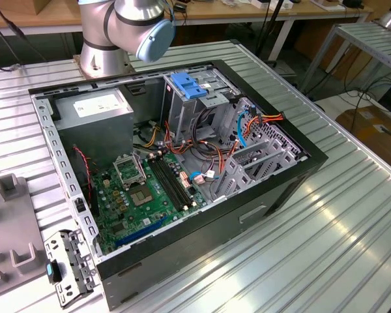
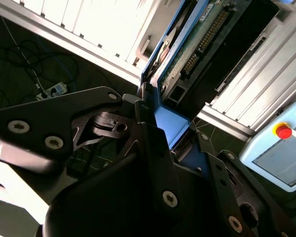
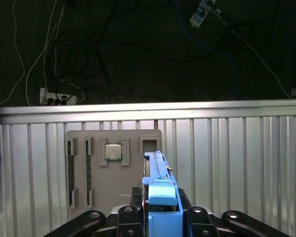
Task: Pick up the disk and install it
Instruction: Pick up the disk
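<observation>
Disk (image 2: 187,44) | second wrist view: gripper (image 2: 170,128) fingers closed on its blue frame | judged step: carrying | do well: firm square hold, no tilt or slip.

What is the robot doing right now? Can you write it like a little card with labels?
end effector: shut on the disk
disk: blue-framed, its green circuit board showing in the second wrist view
grey tray: on the ribbed table, holding a processor chip
computer case: open on top, green motherboard inside
install: not done yet, the disk is outside the case
</observation>
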You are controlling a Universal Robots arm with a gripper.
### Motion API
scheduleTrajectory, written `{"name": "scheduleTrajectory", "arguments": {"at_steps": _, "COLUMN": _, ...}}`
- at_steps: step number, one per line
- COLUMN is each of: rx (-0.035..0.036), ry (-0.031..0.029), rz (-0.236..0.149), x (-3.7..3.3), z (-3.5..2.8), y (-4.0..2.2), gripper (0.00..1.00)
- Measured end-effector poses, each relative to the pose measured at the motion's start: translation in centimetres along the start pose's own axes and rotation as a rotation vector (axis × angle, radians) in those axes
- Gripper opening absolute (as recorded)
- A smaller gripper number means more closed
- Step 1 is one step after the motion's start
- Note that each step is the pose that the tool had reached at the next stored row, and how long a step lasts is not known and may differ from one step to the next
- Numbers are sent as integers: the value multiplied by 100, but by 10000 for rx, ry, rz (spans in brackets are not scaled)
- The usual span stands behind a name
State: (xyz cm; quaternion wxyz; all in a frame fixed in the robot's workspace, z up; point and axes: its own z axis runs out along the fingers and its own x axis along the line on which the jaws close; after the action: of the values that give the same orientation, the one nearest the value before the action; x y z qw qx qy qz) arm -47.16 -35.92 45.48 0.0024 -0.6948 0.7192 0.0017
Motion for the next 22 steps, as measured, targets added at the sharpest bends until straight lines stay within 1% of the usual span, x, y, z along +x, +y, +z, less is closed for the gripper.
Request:
{"name": "scheduleTrajectory", "arguments": {"at_steps": 10, "rx": -1, "ry": 0, "rz": 0, "x": -1, "z": -89, "y": 0, "gripper": 37}}
{"name": "scheduleTrajectory", "arguments": {"at_steps": 15, "rx": -1, "ry": 0, "rz": 0, "x": -1, "z": -192, "y": 0, "gripper": 37}}
{"name": "scheduleTrajectory", "arguments": {"at_steps": 22, "rx": -4, "ry": 1, "rz": 0, "x": -2, "z": -313, "y": -1, "gripper": 37}}
